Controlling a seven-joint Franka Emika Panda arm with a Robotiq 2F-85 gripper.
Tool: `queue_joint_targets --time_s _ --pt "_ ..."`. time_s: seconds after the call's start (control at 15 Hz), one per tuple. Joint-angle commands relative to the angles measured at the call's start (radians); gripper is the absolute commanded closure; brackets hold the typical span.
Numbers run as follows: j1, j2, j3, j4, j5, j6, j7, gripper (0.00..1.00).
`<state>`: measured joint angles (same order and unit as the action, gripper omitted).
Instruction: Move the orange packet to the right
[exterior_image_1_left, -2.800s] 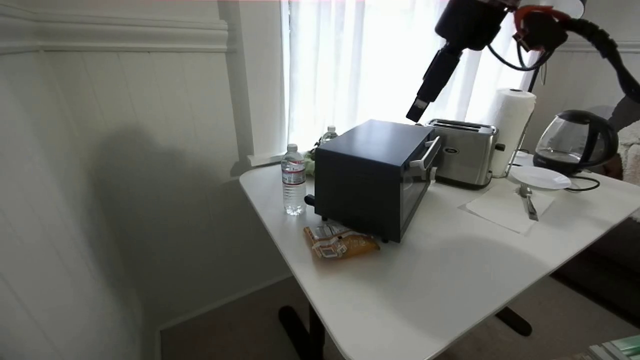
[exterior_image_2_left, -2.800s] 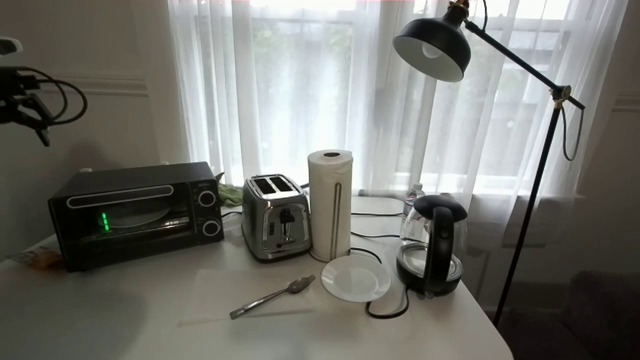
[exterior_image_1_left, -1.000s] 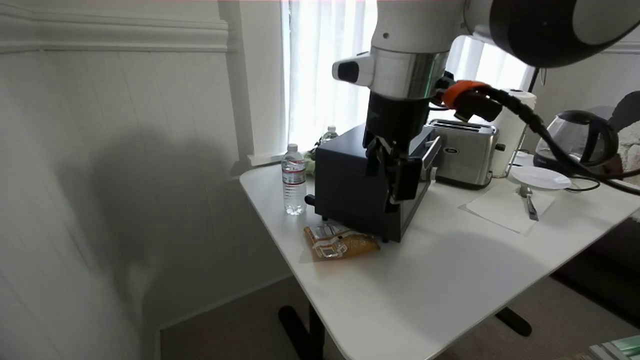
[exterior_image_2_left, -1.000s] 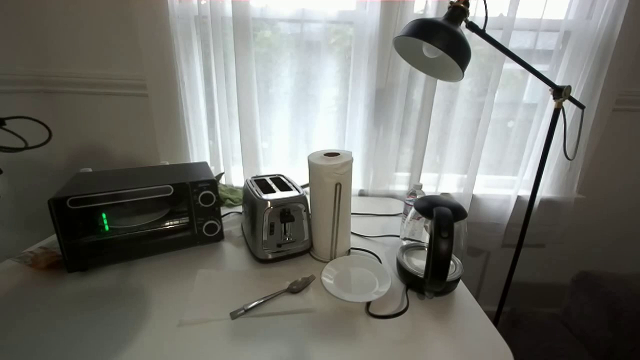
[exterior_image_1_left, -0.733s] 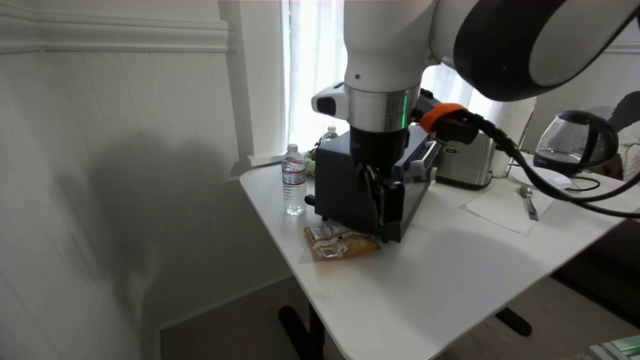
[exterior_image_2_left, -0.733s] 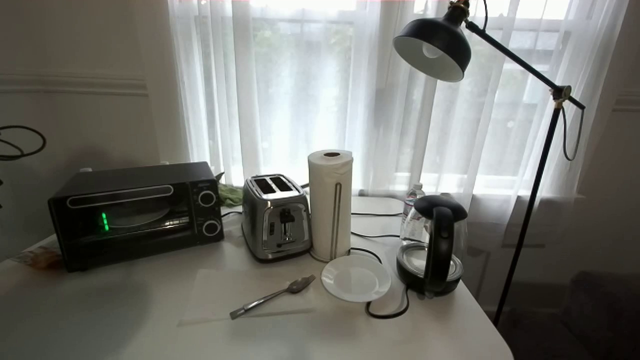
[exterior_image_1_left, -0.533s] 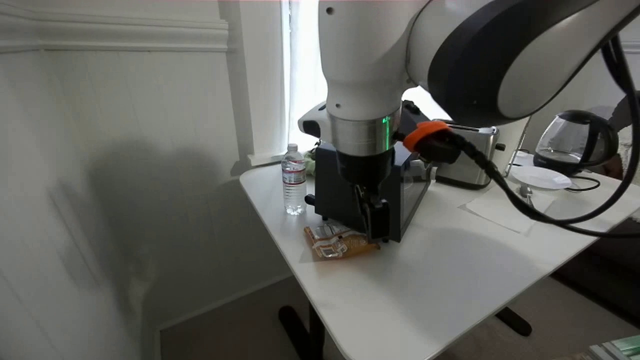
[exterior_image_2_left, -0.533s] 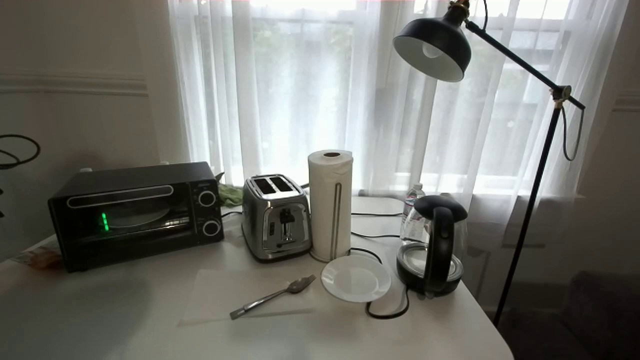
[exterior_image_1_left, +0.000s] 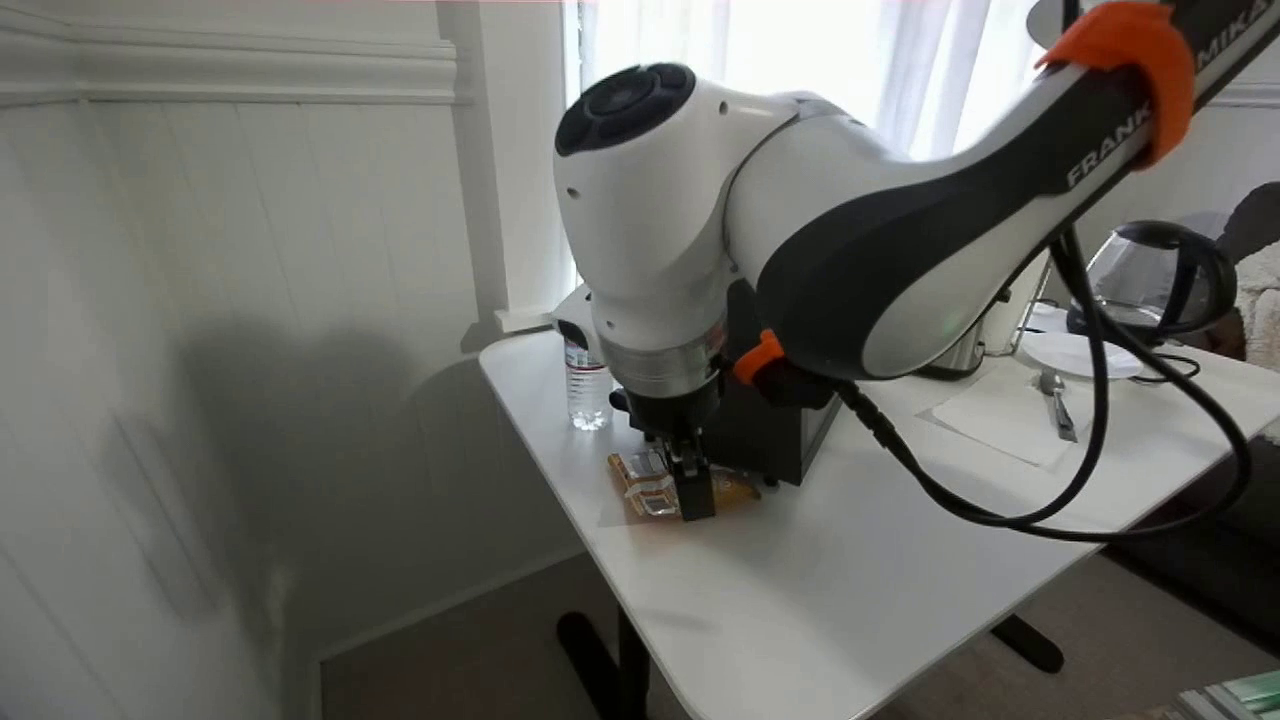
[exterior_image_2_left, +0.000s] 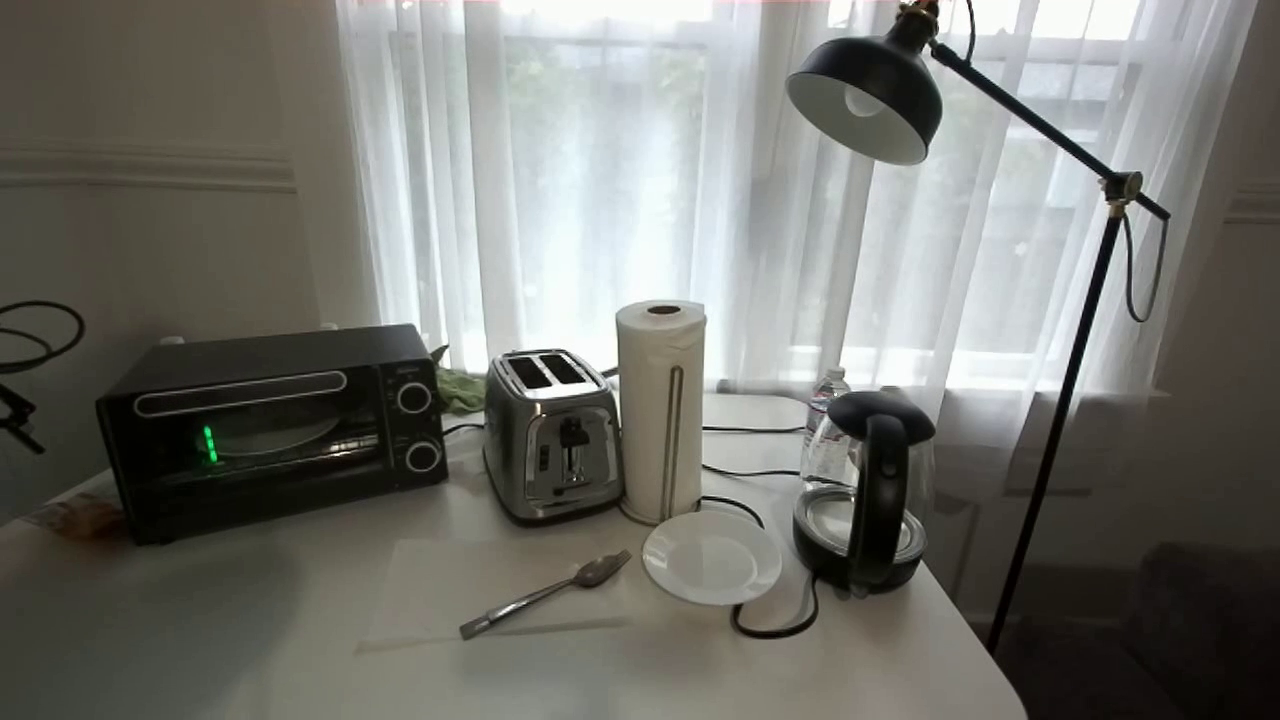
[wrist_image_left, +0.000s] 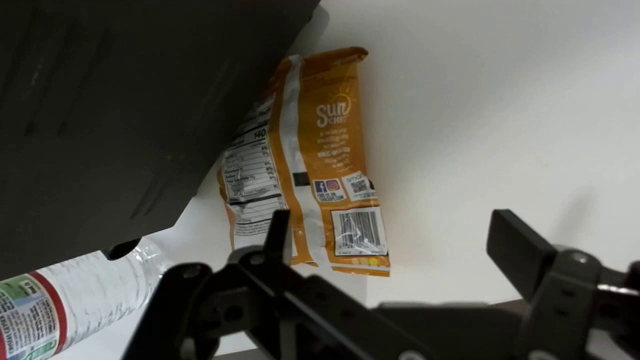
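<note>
Hand (wrist_image_left: 392, 235) has dropped toward packet (wrist_image_left: 312, 160), spread wide; wrist view: packet left of grip centre, long axis across closing line.

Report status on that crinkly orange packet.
Black gripper open. Crinkly orange snack packet ungripped on white table. Boxy black toaster oven close alongside, partly hiding it in wrist view.

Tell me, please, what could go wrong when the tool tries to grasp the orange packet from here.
In the wrist view, one finger of the open tool overlaps the orange packet, so lowering might press down on it.
In that view, the black oven hides one side of the packet; the tool could bump the oven.
A water bottle stands beside the oven, its top behind the arm in an exterior view; a swing may tip it.
</note>
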<state>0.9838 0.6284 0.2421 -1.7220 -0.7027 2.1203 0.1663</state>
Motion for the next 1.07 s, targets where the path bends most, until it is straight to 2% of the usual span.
queue_joint_targets --time_s 0.0,0.33,0.47,0.67,0.73,0.87,1.0 --pt "0.063 0.089 -0.055 0.095 -0.054 -0.007 0.068 0.00" --pt "0.124 0.169 -0.115 0.179 -0.112 -0.009 0.143 0.00" --pt "0.141 0.197 -0.131 0.205 -0.121 -0.011 0.161 0.06" --pt "0.160 0.237 -0.148 0.244 -0.122 -0.012 0.180 0.25" --pt "0.169 0.252 -0.156 0.258 -0.127 -0.015 0.183 0.45" --pt "0.185 0.272 -0.170 0.278 -0.138 -0.018 0.190 0.52" --pt "0.203 0.289 -0.187 0.296 -0.153 -0.017 0.199 0.67"
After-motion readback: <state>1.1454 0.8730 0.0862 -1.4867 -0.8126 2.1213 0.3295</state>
